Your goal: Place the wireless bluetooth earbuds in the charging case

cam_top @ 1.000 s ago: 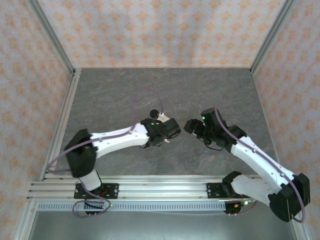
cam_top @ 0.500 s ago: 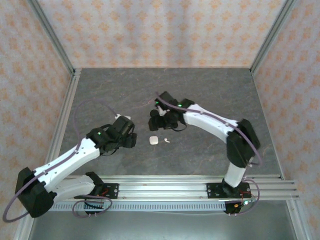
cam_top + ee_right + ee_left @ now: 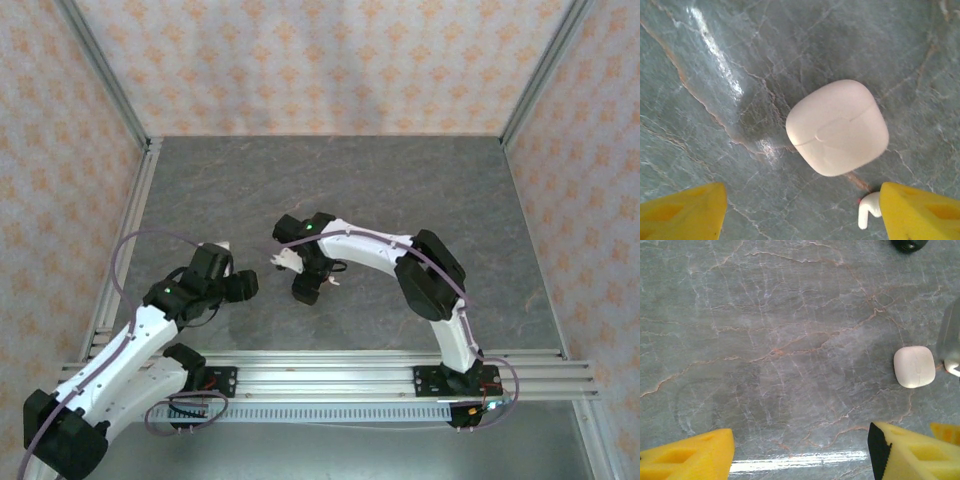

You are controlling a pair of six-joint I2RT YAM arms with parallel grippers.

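Grey marbled tabletop (image 3: pixel 420 180) sits inside orange-patterned walls (image 3: pixel 300 60). Right hand (image 3: pixel 800 202) hovers spread over the closed white case (image 3: pixel 837 127), a white earbud (image 3: pixel 867 212) just beside its right finger. Left hand (image 3: pixel 802 450) is spread and empty.

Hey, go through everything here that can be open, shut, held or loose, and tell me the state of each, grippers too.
white charging case: lid shut, lying flat on the table, not held.
white earbud: out of the case, loose on the table beside it.
left gripper: open, empty.
right gripper: open, empty, above the case.
black object: cut off at the frame edge, state unclear.
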